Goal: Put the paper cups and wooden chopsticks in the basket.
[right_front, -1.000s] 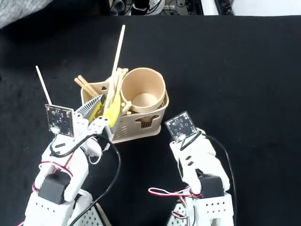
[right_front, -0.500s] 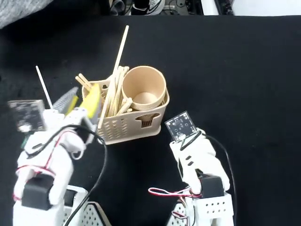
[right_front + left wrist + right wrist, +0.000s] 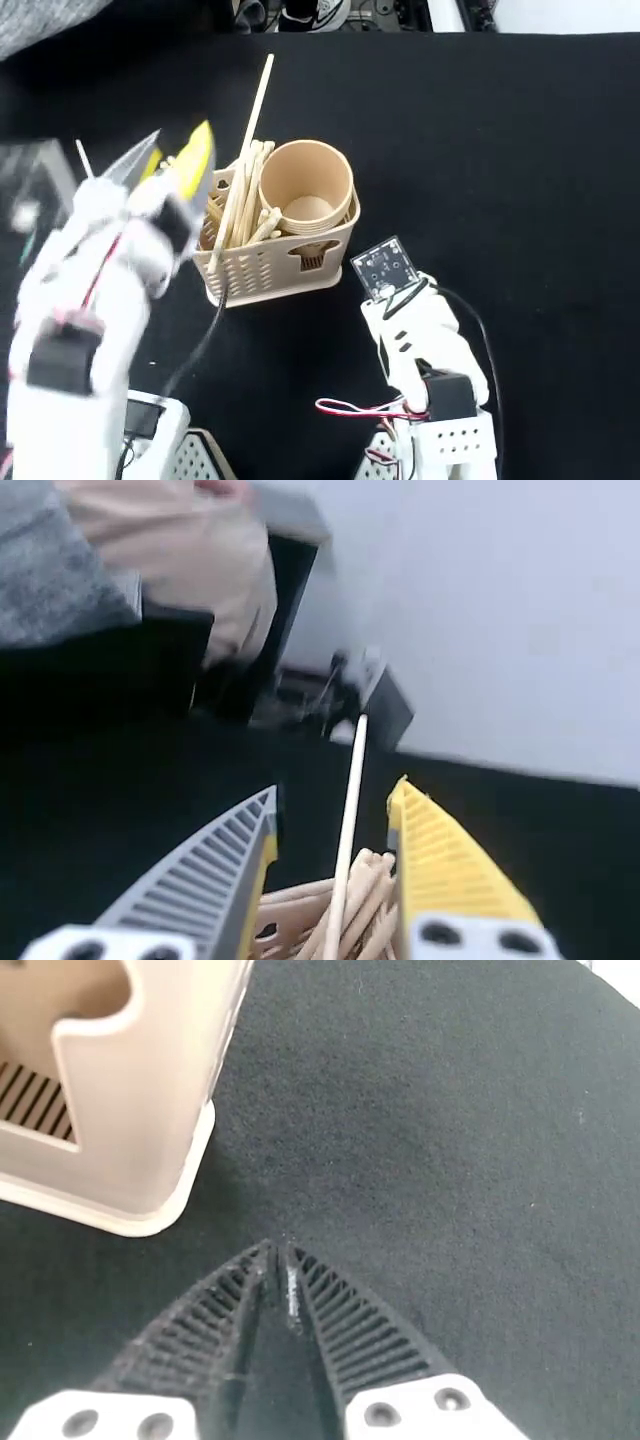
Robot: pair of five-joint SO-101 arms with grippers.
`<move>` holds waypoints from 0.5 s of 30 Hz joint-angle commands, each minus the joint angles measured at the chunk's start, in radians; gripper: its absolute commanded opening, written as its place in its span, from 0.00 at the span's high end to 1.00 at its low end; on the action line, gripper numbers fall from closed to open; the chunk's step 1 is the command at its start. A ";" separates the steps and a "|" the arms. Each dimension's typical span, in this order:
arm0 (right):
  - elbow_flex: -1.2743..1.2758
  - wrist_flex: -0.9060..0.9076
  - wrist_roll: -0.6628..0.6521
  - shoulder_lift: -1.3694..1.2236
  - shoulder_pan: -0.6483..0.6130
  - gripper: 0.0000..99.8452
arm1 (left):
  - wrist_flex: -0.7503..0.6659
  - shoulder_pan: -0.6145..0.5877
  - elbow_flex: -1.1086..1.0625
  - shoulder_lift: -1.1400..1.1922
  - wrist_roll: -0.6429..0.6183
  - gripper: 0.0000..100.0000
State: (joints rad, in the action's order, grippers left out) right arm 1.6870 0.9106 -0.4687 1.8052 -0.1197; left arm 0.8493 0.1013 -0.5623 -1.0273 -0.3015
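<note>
High above basket's left edge, left gripper (image 3: 180,133) parted

The table (image 3: 520,150) is covered in black cloth. 1 pale slotted basket (image 3: 270,268) stands on it. A thin white stick (image 3: 82,157) lies on the cloth left of the basket, apart from it. The right arm's base (image 3: 455,440) stands on the robot's side of the basket.
</note>
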 commanded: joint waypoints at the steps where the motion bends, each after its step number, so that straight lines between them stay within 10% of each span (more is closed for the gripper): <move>1: -0.004 0.005 -0.008 0.081 0.009 0.99 | 0.158 0.002 0.461 0.451 -0.002 0.81; 15: -0.004 0.005 -0.008 0.081 0.009 0.99 | 0.789 0.024 1.601 1.392 0.195 0.81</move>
State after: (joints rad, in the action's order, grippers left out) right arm 1.6870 0.9106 -0.4687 1.8052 -0.1197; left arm 1.5029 0.1151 0.7127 0.1895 -0.1496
